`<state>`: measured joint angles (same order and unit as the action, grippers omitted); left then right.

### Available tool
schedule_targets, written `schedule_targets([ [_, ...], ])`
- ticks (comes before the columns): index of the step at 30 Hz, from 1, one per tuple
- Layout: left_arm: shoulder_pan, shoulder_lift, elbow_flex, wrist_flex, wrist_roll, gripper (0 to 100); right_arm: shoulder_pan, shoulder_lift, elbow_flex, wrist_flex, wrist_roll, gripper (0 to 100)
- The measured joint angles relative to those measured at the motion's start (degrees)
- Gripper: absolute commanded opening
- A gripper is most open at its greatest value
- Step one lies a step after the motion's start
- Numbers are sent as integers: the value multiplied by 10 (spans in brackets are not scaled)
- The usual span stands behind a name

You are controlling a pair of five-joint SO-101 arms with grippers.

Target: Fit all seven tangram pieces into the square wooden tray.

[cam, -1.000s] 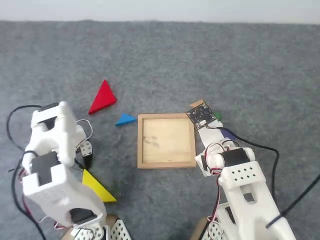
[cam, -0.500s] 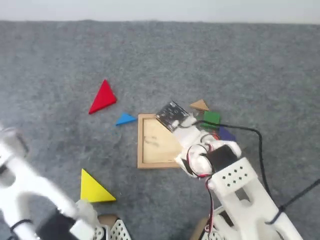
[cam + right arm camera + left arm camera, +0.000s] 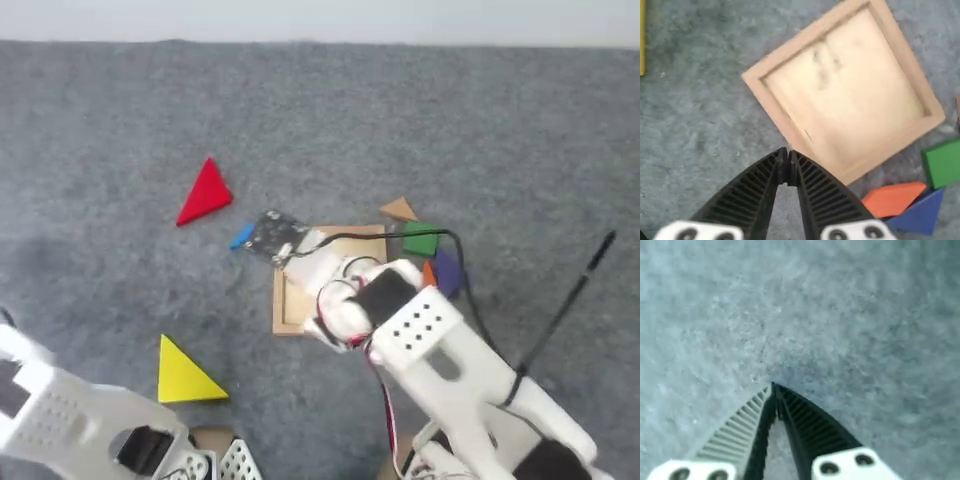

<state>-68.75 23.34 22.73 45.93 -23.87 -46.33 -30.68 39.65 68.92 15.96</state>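
Now my right tool (image 3: 788,152), pressed together and empty, hangs at the near edge of the empty tray (image 3: 810,40), pointing far-left; the blue triangle (image 3: 241,238) lies that way, just off the far-left corner.

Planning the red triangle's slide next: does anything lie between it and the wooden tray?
Yes. The small blue triangle lies between the red triangle and the wooden tray, close to the tray's far-left corner, and the right arm's wrist hangs over that same corner.
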Motion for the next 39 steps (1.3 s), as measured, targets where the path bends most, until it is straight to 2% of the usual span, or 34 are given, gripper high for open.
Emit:
schedule_targets([
  [3, 6, 14, -3, -3, -60, 12, -28, 0, -16, 0, 0, 20],
  [6, 11, 13, 38, -51, -131, 12, -60, 0, -31, 0, 0, 20],
  [10, 23, 7, 142, -178, -236, 13, -102, 13, -51, 0, 0, 20],
  [16, 11, -78, 348, -447, -354, 13, -138, 140, -114, 0, 0, 20],
  [22, -54, -185, 511, -561, -561, 13, -171, 293, -215, 0, 0, 20],
  [24, -78, -218, 562, -589, -607, 13, -182, 318, -240, 0, 0, 20],
  [29, -119, -301, 674, -659, -600, 12, -206, 333, -261, 0, 0, 20],
  [39, -135, -404, 726, -665, -407, 12, -251, 362, -268, -46, -2, 20],
])
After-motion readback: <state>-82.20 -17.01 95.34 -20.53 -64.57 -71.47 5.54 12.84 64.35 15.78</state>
